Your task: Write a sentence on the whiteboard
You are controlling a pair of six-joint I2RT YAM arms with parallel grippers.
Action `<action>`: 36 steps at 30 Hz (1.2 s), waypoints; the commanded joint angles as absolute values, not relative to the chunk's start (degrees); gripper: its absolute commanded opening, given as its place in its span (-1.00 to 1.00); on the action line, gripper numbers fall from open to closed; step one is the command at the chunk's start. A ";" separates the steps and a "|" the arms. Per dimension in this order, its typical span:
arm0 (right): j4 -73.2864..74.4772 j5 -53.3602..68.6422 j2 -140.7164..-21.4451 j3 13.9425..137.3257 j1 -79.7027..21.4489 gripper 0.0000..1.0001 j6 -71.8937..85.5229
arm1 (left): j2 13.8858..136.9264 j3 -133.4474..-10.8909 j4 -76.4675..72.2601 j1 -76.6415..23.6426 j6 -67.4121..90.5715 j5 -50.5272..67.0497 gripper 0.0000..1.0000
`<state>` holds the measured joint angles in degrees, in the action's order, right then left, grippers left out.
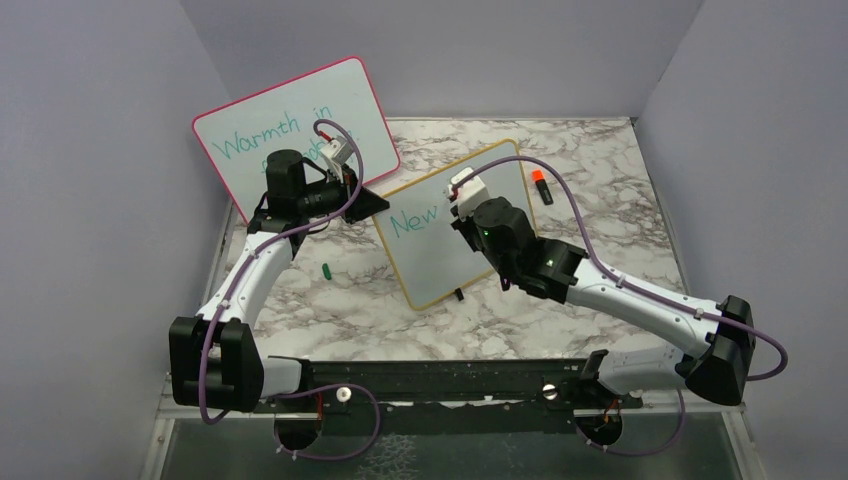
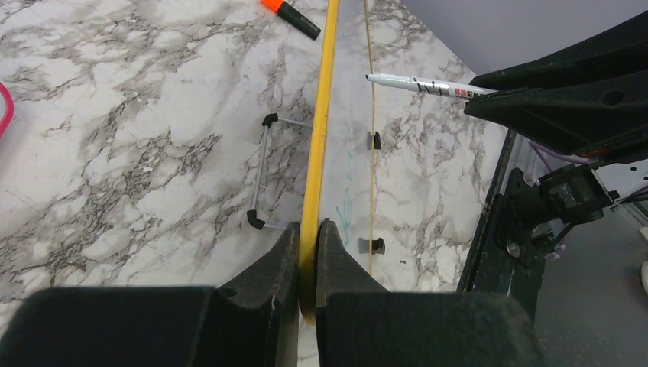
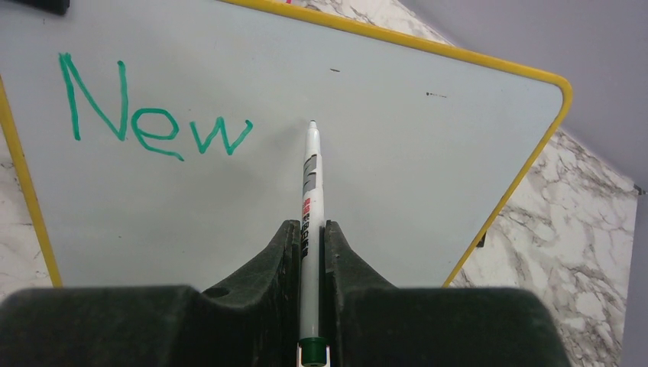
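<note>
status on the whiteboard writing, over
Left jaws shut on whiteboard frame. Right jaws shut on marker, tip just past "New". Nothing blocking the board.

Colours were recorded as follows: whiteboard (image 1: 432,268) white, framed yellow-orange; word "New" (image 3: 157,126) teal-green; larger board (image 1: 300,115) pink-framed, teal lettering; bench (image 1: 610,185) white marble, grey-veined; marker (image 3: 311,191) white, green-ended; second marker (image 1: 541,187) orange and black.

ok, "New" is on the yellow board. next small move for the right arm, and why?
Probably begin the next word's first stroke where the tip sits. The right pincer grips the marker, its tip poised just right of "New" with bare whiteboard beyond. The left pincer clamps the yellow frame, steadying it.
</note>
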<state>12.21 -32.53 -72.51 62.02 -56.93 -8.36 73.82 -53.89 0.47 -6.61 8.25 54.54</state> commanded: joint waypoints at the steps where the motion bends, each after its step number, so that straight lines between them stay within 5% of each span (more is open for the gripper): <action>1: 9.75 -30.05 -72.22 62.84 -56.09 -0.99 -8.08 | 75.15 -53.33 4.99 -7.74 3.98 50.79 -1.00; 36: 7.46 -27.33 -74.15 64.71 -54.14 -0.99 -9.35 | 75.61 -53.44 5.01 -7.74 3.79 51.07 -1.00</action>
